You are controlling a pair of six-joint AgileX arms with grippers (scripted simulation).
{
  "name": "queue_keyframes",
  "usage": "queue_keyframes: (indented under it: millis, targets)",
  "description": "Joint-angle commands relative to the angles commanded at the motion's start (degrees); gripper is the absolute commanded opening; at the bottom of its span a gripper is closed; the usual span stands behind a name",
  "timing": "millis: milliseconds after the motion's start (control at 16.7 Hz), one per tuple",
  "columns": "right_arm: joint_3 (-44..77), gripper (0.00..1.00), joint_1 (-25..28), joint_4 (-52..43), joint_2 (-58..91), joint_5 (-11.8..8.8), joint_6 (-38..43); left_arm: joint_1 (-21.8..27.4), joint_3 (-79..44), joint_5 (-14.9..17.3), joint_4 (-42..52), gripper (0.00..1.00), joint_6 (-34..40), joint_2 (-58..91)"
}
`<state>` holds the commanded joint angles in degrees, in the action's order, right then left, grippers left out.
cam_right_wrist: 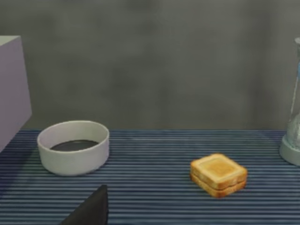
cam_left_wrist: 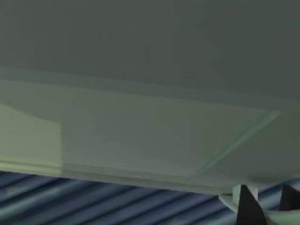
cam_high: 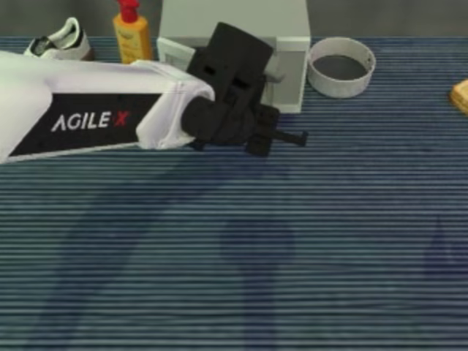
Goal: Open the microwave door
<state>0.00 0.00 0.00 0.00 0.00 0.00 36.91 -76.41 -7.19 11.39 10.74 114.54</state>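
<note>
The microwave stands at the far edge of the table, a little left of the middle of that edge, and the microwave door shows from above as a thin pale panel at the front left of the box, seemingly angled slightly off the front face, though the arm covers most of it and how far it stands out cannot be told; the left arm reaches in from the table's left edge along the far side, and the left gripper sits right against the front of the microwave toward its right part; in the left wrist view the door fills nearly the whole frame as a flat pale panel with a recessed window, and one dark fingertip stands against a pale bar-like piece at the panel's edge, so the fingers look closed around the handle, but the clamp itself is too hidden to be sure of; the right arm is out of the top view, with only a dark corner of the right gripper showing in its own wrist view, and whether it is apart or together cannot be told; a round white bowl sits just right of the microwave, a piece of toast lies near the table's right edge, and a yellow bottle and a white shoe stand at the far left corner.
</note>
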Motion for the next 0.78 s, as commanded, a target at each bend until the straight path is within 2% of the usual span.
queue_keyframes:
  millis: [180, 780]
  targets:
    - [0.0, 1.00, 0.0, 0.0, 0.0, 0.0, 0.0, -0.6, 1.6, 1.3, -0.7, 0.00, -1.6, -1.0]
    - [0.0, 1.00, 0.0, 0.0, 0.0, 0.0, 0.0, -0.6, 1.6, 1.3, -0.7, 0.00, -1.6, -1.0]
